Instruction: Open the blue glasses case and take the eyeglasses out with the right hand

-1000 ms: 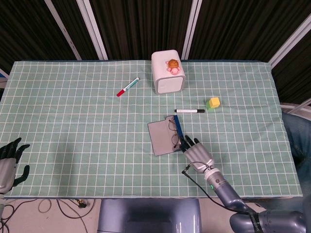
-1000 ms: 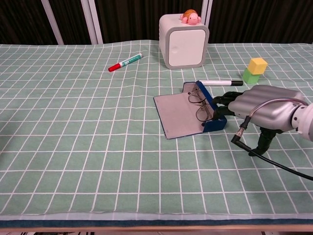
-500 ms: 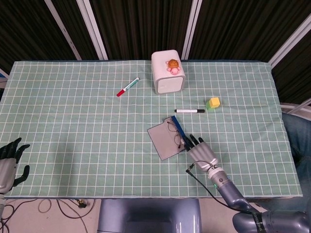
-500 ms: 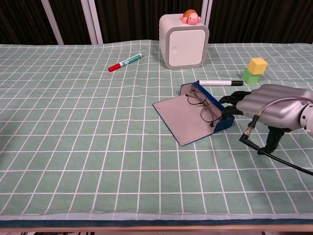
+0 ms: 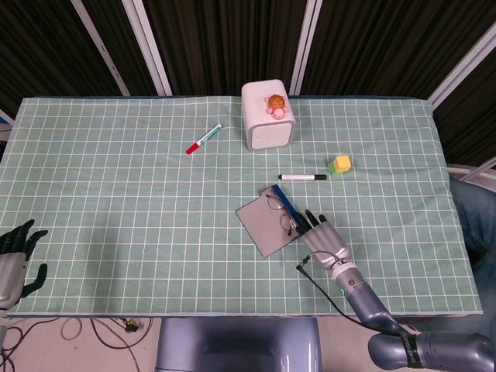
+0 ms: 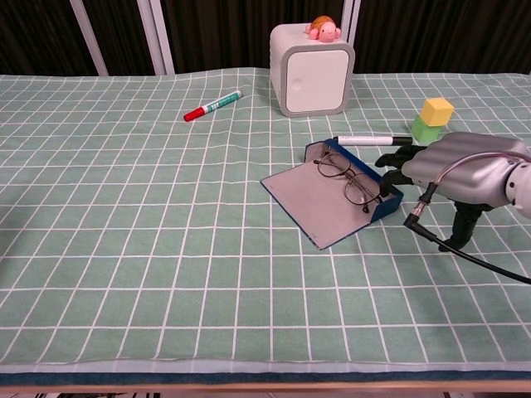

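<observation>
With its dark fingertips (image 6: pixel 390 162) laid against the right edge of the case, the right hand (image 6: pixel 452 170) sits just right of the glasses case (image 6: pixel 344 195) and grips nothing that shows; fingers reach forward, only slightly apart, thumb pointing down below the palm, so it does not pinch the case wall. Head view agrees: right hand (image 5: pixel 325 240) butts up to the case's near-right end.

Case is already open. Grey lid lies flat on the cloth to the left of the blue tray, tray wall stands up on the hand's side. The glasses (image 6: pixel 347 179) rest inside along the tray, lenses up, partly over the lid hinge, untouched. Likely reason for the hand's spot: turning the case on the cloth. Remaining step, by judgement: lift over the wall, pinch the frame, pull out. Risk: thin wire frame, light case may slide on the cloth.

Around the case: black marker (image 6: pixel 373 140) just behind it, yellow-green block (image 6: pixel 435 118) behind and right, white box (image 6: pixel 312 70) with a small turtle toy (image 6: pixel 323 30) on top further behind, red marker (image 6: pixel 212 105) behind and well left.

Left hand (image 5: pixel 15 260) far left of the case at the table (image 5: pixel 116 232) edge, fingers spread, empty, idle.
</observation>
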Controlling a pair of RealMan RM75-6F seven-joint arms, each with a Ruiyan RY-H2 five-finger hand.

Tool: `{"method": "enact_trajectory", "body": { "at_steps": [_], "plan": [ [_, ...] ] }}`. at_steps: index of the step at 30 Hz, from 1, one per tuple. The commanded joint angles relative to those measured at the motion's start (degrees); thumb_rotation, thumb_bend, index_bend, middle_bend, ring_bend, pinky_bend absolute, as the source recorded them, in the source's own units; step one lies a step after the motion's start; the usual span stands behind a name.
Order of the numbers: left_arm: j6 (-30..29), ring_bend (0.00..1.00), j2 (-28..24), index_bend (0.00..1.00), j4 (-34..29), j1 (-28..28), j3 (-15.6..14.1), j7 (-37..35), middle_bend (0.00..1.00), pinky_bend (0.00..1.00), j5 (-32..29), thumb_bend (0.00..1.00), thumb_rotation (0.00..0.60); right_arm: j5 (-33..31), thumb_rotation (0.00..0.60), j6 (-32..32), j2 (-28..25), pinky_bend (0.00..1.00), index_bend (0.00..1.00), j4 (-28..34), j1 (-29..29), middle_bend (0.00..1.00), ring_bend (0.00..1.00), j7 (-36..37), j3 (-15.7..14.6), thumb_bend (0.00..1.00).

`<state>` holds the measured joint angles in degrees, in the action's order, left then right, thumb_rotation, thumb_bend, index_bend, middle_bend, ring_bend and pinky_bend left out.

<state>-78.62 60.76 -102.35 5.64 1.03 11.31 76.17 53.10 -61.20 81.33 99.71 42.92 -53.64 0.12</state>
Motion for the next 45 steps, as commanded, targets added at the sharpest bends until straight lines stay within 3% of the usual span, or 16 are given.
{"method": "enact_trajectory", "body": {
  "at_steps": [1,18,45],
  "plan": [
    [-0.01,0.00,-0.04,0.17,-0.02,-0.01,0.01,-0.03,0.00,0.09,-0.02,0.47,0.600,-0.92,0.600,0.20,-0.09,0.24,0.25,-0.25,0.40,0.00,0.04,-0.44,0.23,0.18],
    [0.01,0.00,-0.03,0.17,-0.07,-0.02,0.00,0.08,0.00,0.09,-0.07,0.47,0.600,-6.73,0.600,0.00,-1.30,0.24,0.26,-1.41,2.00,0.00,0.04,-1.81,1.13,0.18],
    [-0.29,0.00,0.01,0.17,0.28,-0.05,-0.05,0.00,0.00,0.09,0.64,0.47,0.600,-11.11,0.600,-0.63,1.55,0.24,0.26,-7.94,4.17,0.00,0.04,-2.78,2.52,0.19]
  ]
}}
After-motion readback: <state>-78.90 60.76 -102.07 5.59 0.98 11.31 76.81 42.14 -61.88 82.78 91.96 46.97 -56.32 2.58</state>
